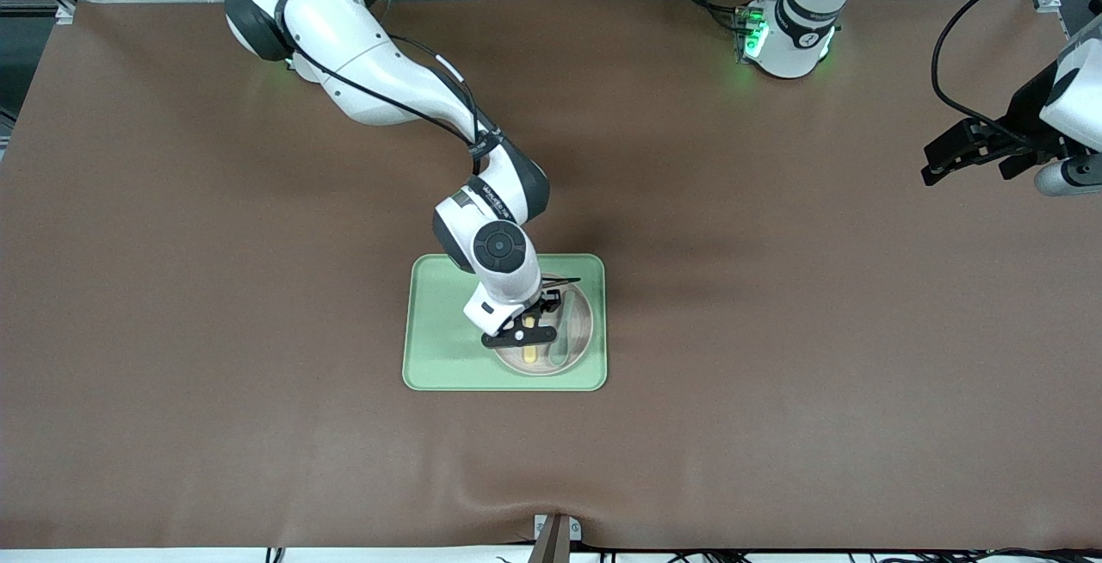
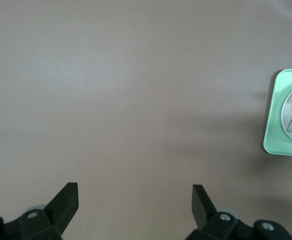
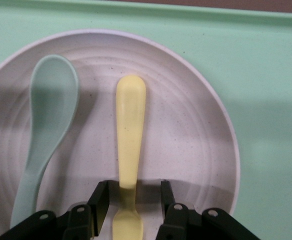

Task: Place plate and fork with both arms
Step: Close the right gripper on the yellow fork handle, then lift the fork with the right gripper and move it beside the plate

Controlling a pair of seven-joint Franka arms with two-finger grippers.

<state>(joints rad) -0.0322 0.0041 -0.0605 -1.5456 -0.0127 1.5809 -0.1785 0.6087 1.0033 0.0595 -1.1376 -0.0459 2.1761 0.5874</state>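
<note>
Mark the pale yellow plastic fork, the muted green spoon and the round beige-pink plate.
pale yellow plastic fork (image 3: 130, 130), right wrist view, handle middle.
muted green spoon (image 3: 53, 92), right wrist view, bowl.
round beige-pink plate (image 3: 186, 135), right wrist view, bare inner surface.

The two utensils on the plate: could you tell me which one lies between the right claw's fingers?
The pale yellow fork. Its neck sits between the right claw fingers, which are apart, while the muted green spoon lies beside it on the plate.

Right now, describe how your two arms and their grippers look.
Both arms are white, rounded segments with black joint bands, and black cables run along them. The left arm's base glows green. The right gripper and left gripper are dark, each with two angular black fingers. A round black cap marks the right wrist.
</note>
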